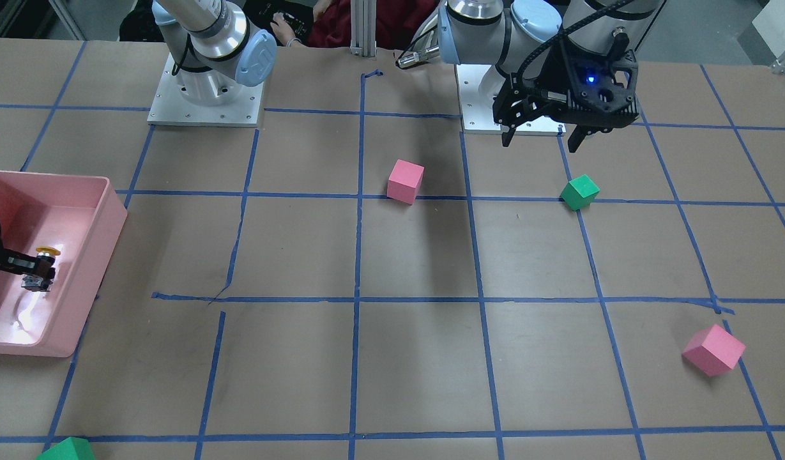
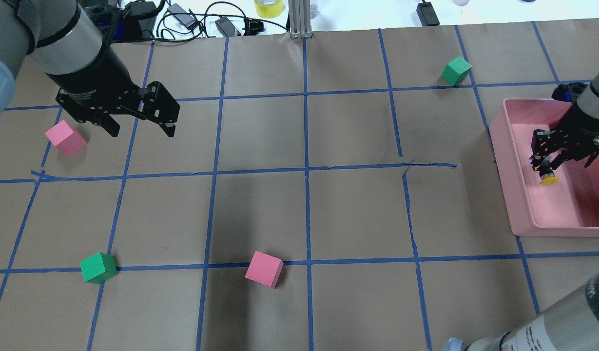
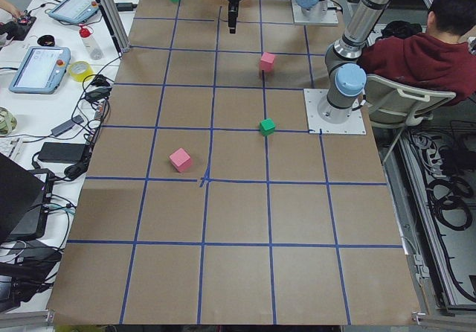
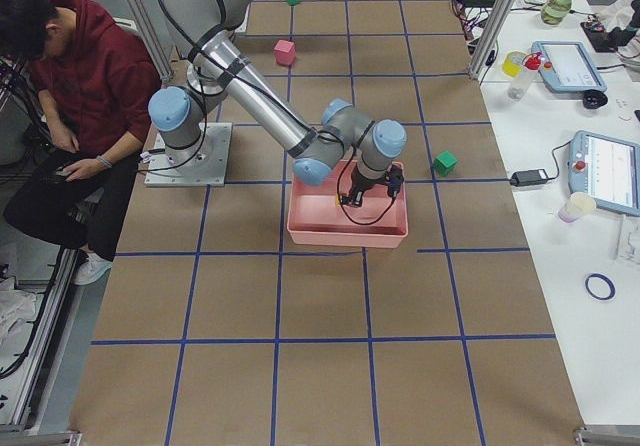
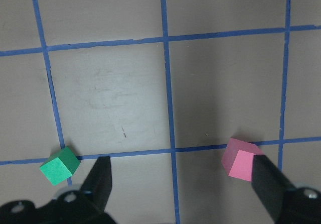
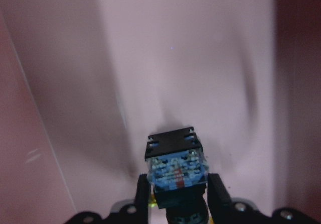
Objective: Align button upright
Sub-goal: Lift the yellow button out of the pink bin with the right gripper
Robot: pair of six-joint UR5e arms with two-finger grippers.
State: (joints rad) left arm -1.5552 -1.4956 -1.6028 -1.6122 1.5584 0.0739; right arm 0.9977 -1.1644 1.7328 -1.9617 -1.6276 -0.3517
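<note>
The button sits between the fingers of my right gripper (image 2: pixel 547 165), inside the pink bin (image 2: pixel 505 165). Its yellow cap (image 2: pixel 549 180) shows below the fingers in the overhead view but above them in the front view (image 1: pixel 47 250). In the right wrist view its clear, black-ended boxy base (image 6: pixel 175 166) sticks out past the fingertips (image 6: pixel 142 193), and the cap is hidden. The button is tilted, not upright, just above the bin floor. My left gripper (image 2: pixel 139 130) is open and empty, hovering above the table near a pink cube (image 2: pixel 65 138).
Foam cubes lie on the taped brown table: two pink ones (image 2: pixel 264 269), a green one (image 2: pixel 98 267) and a green one (image 2: pixel 456 70) beyond the bin. The left wrist view shows a green cube (image 5: pixel 59 165) and a pink cube (image 5: pixel 241 159) below the open fingers.
</note>
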